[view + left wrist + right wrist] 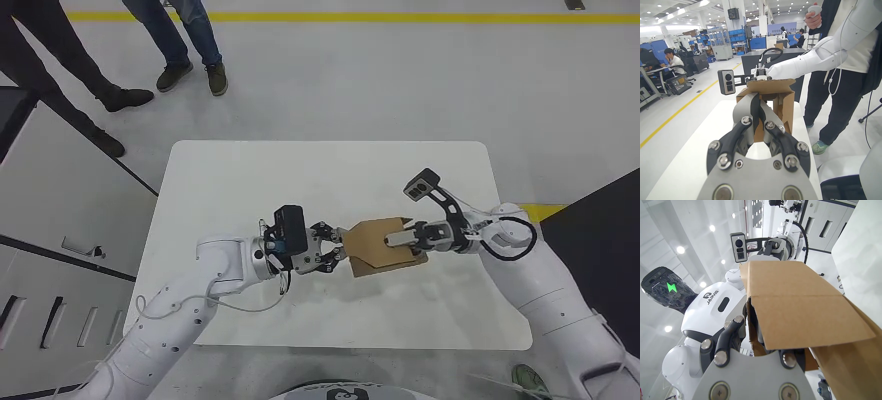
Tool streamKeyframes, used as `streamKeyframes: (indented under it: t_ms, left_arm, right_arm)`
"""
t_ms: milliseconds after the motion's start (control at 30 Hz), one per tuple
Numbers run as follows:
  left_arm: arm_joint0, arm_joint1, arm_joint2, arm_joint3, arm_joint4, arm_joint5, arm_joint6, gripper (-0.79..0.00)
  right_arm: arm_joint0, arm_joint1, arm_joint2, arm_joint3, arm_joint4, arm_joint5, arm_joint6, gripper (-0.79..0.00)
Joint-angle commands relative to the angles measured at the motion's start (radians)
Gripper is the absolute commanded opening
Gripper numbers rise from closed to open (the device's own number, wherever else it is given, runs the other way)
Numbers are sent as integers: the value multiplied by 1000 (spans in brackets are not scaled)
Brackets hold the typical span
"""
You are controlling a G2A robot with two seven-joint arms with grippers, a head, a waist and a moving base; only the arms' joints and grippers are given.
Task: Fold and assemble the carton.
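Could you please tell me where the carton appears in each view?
Top view: carton held above the table, between left tool and right tool.
Left wrist view: beyond the left tool, which pinches its wall.
Right wrist view: carton against the right tool.
Shared landmark: a tool at each end.

Carton point(385, 245): plain brown cardboard.
Desk point(300, 170): plain white.
Floor point(420, 70): pale grey.
Floor line point(350, 16): yellow, along frame's top.
Left tool point(756, 106): silver plate, black links, grey-and-black fingers point(742, 108).
Right tool point(395, 240): silver plate, black links.

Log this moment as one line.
carton: partly assembled | left jaws: shut on its wall | right arm: at opposite end | table: beneath
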Motion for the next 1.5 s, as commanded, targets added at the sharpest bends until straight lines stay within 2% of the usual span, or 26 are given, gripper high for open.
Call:
streamKeyframes:
  t_ms: [0,600,1000,1467]
  left_arm:
    - [0,-1,2,4,1,2,-4,-785]
    - [1,1,-25,12,-5,3,6,-785]
    - [-18,-7,10,27,-6,-6,-2,-785]
    - [-11,-7,-5,25,-5,-1,2,-785]
  right_arm:
    - [0,1,-1,-8,-6,0,0,-785]
    - [-8,0,35,3,-11,0,0,-785]
    - [1,-3,7,0,-8,0,0,-785]
    - [3,0,9,6,3,0,0,-785]
